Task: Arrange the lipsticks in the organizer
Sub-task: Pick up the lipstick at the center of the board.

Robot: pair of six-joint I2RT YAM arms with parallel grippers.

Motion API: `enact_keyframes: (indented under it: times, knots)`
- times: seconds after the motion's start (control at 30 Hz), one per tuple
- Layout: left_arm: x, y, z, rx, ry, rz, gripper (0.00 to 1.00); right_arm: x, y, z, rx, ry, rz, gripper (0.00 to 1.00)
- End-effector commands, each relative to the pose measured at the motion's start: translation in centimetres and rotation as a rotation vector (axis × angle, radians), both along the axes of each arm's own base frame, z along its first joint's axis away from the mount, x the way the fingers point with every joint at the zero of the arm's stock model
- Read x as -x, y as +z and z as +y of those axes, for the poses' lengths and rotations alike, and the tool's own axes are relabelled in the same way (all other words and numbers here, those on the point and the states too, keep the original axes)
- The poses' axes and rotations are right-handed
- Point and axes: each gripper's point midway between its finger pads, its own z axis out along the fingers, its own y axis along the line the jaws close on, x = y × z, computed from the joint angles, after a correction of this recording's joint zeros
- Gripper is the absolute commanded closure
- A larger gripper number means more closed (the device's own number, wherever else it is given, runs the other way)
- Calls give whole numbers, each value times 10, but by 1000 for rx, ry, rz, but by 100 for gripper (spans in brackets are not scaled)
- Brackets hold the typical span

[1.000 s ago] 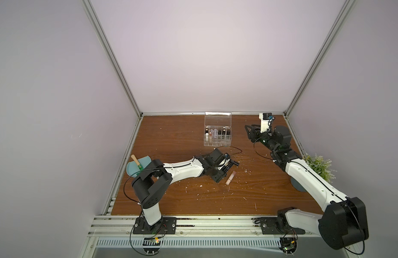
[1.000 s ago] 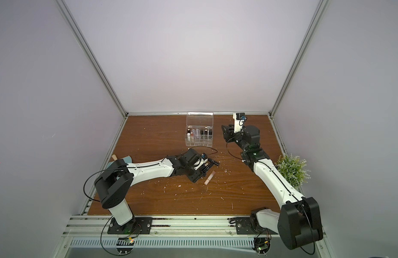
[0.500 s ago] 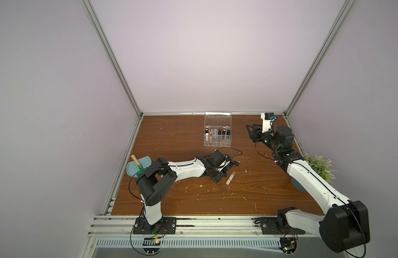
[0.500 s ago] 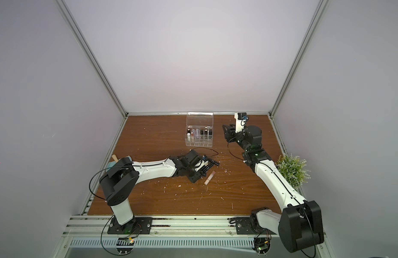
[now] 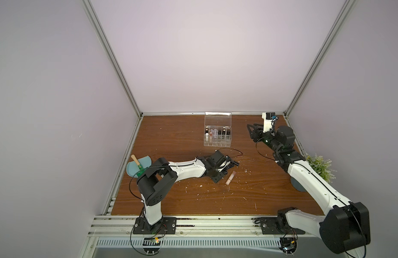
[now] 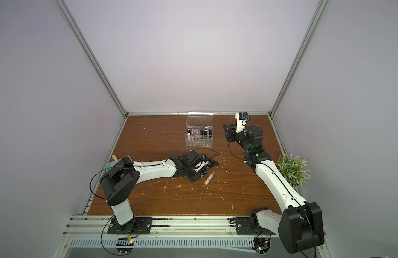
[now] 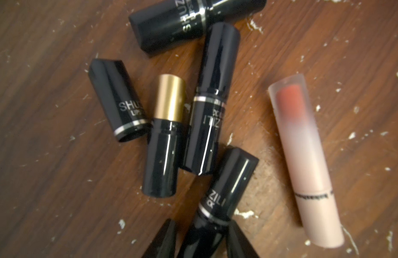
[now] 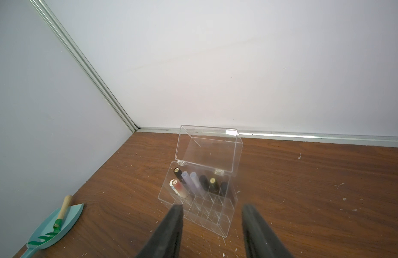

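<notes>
Organizer (image 8: 226, 226): approx eight lipsticks (image 8: 194, 183) in, front slots (image 8: 207, 215) vacant. Tabletop (image 5: 171, 134): black lipsticks (image 7: 212, 96) + beige-pink lipstick (image 7: 305, 165) loose. L end effector (image 7: 200, 225) astride one black, clamp unclear; R end effector (image 8: 212, 207) apart, empty.

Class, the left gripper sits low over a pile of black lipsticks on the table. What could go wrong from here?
1. The left gripper straddles one black lipstick whose far end appears to touch a longer black tube. Lifting it may drag or roll that neighbour.
2. An uncapped lipstick lies beside a loose cap. It might get stored open in the organizer.
</notes>
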Motion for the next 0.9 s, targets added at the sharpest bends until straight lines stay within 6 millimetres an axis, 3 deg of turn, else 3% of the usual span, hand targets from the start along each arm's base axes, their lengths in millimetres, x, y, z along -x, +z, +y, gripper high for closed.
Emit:
enact_keyframes:
  times: [0.0,0.47,0.7,0.87]
  knots:
    - [13,2,4,-20,-14,20,60,6,15,0,-26,16,-36,51]
    - [18,20,-4,44,-30,26,66,7,17,0,-29,20,-35,51]
    - [17,8,-4,16,-35,35,58,7,17,0,-31,22,-34,51]
    - [15,-1,-5,-4,-39,41,57,7,18,1,-33,24,-34,51]
